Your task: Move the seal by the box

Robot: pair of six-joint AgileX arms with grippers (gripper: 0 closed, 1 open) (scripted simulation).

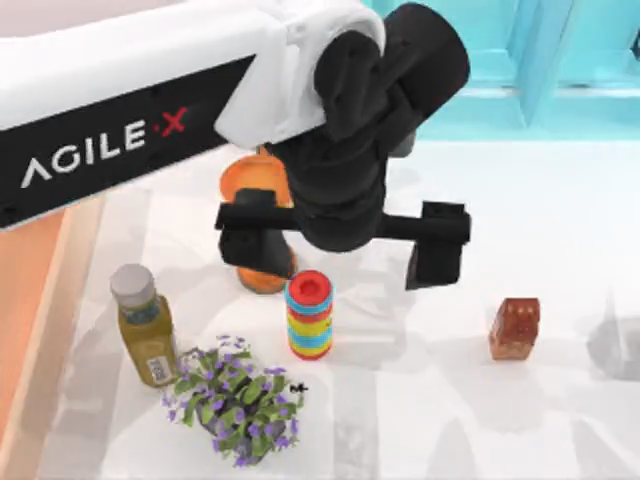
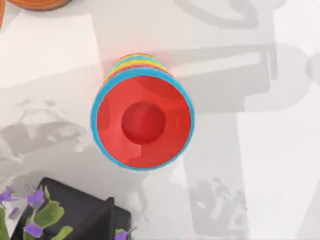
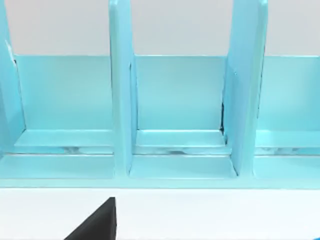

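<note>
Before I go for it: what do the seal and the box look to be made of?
The seal looks like polished stone or glazed resin: glossy reddish-brown, with bright highlights on its lumpy carved top. Which of the two is hard to say. The box, at the table's left edge, looks like pale orange-tan wood with a matte finish and thick walls; no grain is visible, so painted board is possible.

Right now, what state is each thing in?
left pincer: open, empty, above the ring stack
ring stack: upright, untouched
seal: upright on the table's right side, ungrasped
bottle: standing, capped
flower plant: upright
box: at the table's left edge
blue cabinet: compartments open
</note>
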